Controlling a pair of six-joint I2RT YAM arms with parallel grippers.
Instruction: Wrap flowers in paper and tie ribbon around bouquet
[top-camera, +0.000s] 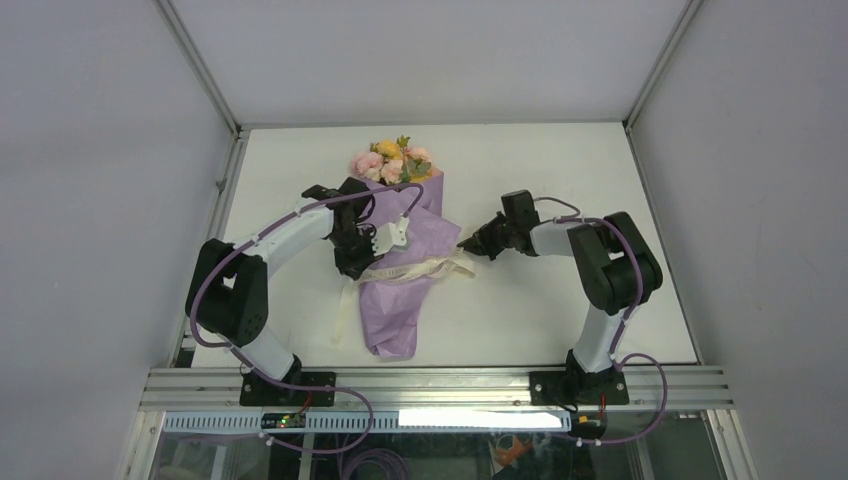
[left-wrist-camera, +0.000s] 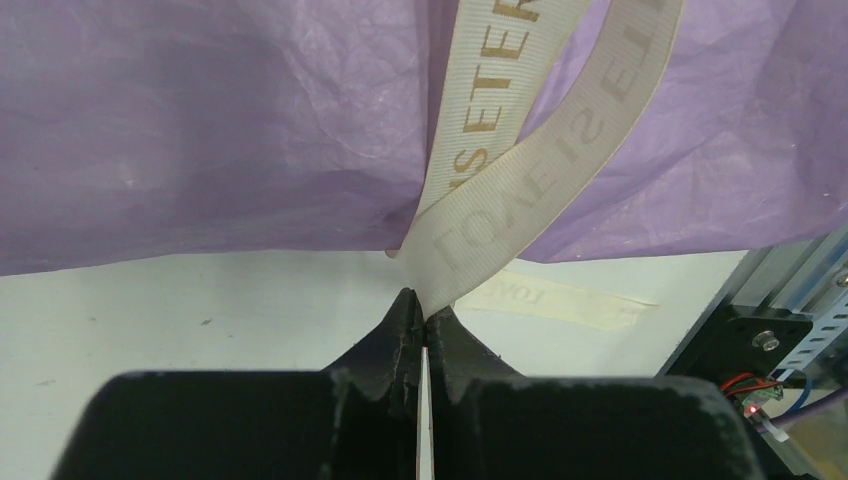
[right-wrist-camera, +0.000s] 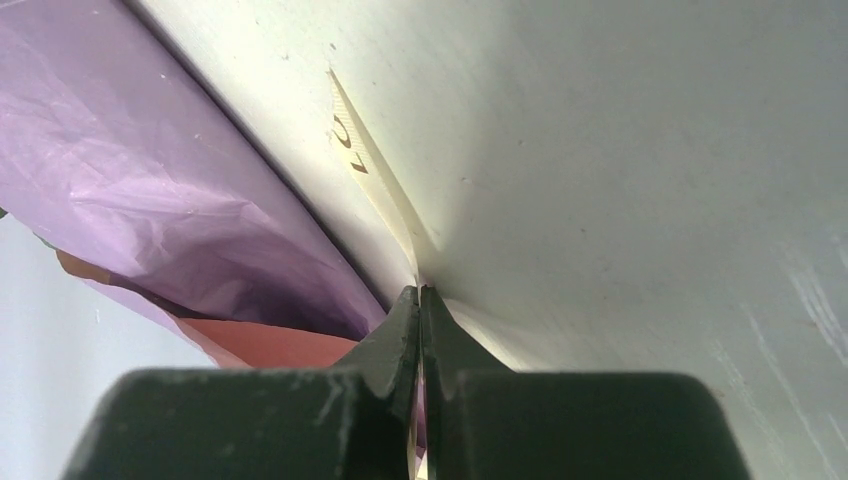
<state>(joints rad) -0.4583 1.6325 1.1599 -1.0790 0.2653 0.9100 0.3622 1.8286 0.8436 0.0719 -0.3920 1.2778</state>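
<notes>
1. The bench (top-camera: 560, 300) carries the bouquet (top-camera: 398, 290) slightly left of centre. Its long axis runs from the far side to the near side, wide end away from the arm bases.

2. The paper (top-camera: 392, 310) forms a lilac cone, with the narrow tip toward the near edge. In the right wrist view a pink inner face shows at one fold.

3. The flowers (top-camera: 392, 160) project from the far, wide end of the cone.

4. The ribbon (top-camera: 425, 268) lies across the cone at mid-length, at right angles to the long axis. A loose tail trails toward the near edge on the left side.

5. The left end effector (left-wrist-camera: 424, 318) is at the left flank of the cone, fingers together and clamped on the ribbon, which rises in a loop against the paper.

6. The right end effector (right-wrist-camera: 419, 292) is just beside the right flank, low over the bench, fingers together and clamped on a ribbon end seen edge-on.

7. Assessment: each arm holds the strand on its own side, and the cone lies between them. Tying probably requires the ends to cross over the cone. The thin paper is likely to crush under tension, and the left arm's cable loops above the bouquet.
</notes>
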